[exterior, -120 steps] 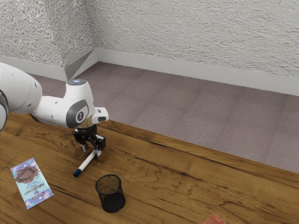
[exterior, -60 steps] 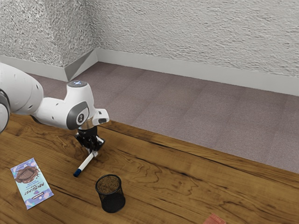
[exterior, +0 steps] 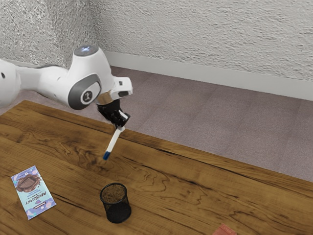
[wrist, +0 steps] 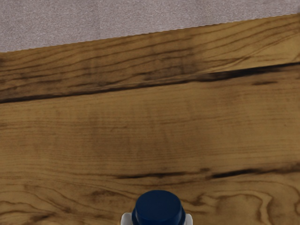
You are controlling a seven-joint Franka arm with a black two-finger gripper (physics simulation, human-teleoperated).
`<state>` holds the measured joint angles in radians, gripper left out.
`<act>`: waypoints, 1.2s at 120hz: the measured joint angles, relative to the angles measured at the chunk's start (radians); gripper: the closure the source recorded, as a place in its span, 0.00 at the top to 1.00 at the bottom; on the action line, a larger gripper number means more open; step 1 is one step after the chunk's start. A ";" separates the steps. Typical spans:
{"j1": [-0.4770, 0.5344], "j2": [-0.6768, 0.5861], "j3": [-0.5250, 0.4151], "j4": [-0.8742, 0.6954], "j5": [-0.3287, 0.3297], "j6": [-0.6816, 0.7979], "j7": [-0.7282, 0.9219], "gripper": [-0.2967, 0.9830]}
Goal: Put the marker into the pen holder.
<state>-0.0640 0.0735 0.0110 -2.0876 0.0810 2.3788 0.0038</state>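
Has lifted white marker (exterior: 113,143) off wooden table (exterior: 195,208) since the earlier frame, clenches its upper end, blue cap down, in black gripper (exterior: 121,128), short of mesh pen holder (exterior: 118,214), and risks snagging the rim and swivelling it loose if lowered tilted.

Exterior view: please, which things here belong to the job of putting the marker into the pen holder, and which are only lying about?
For the job:
- marker, held blue end down in the gripper
- black pen holder, standing upright

Just lying about:
- flat packet in light blue and purple
- reddish thing, cut off by the view's lower edge
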 joint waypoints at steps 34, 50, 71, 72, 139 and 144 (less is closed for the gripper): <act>-0.100 -0.112 -0.108 -0.142 0.017 0.018 -0.092 0.15; -0.050 -0.110 -0.110 -0.169 0.017 0.037 -0.127 0.15; 0.028 -0.183 -0.108 -0.196 0.017 0.054 -0.161 0.15; 0.026 -0.188 -0.108 -0.196 0.017 0.055 -0.163 0.15; 0.005 -0.356 -0.210 -0.411 0.017 0.069 -0.292 0.17; 0.005 -0.355 -0.210 -0.422 0.017 0.074 -0.300 0.17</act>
<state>-0.0594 -0.2820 -0.1993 -2.5100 0.0979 2.4528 -0.2963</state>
